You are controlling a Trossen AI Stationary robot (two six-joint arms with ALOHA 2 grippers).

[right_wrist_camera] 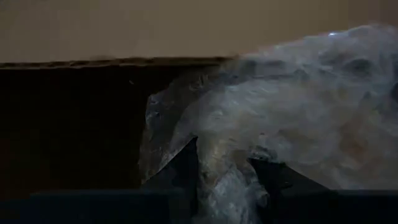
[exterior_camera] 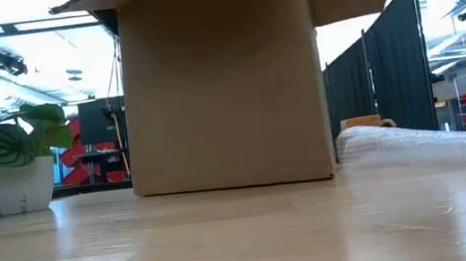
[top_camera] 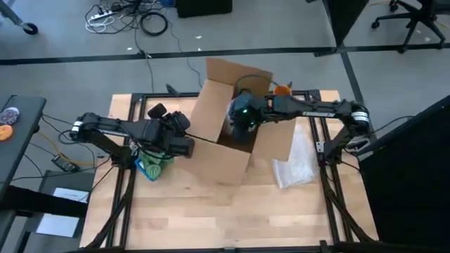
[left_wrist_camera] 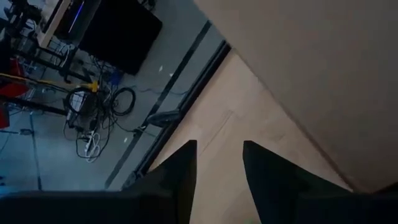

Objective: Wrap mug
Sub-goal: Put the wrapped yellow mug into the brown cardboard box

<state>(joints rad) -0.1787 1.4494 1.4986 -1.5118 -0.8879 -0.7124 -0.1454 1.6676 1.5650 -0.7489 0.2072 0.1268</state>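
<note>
The cardboard box [top_camera: 226, 119] stood mid-table, bubble wrap [top_camera: 295, 166] lay to its right, and the left gripper [top_camera: 184, 135] hung beside its left wall.

The high view looks straight down on the pale wooden table [top_camera: 211, 211], the low view faces level across it close to the open brown cardboard box [exterior_camera: 220, 87], which both share, while each wrist view peers past its own fingers.

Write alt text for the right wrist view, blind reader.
The right gripper is shut on a bundle of bubble wrap, held inside the dark interior of a cardboard box, whose tan wall spans the picture above. What the wrap encloses cannot be seen.
</note>
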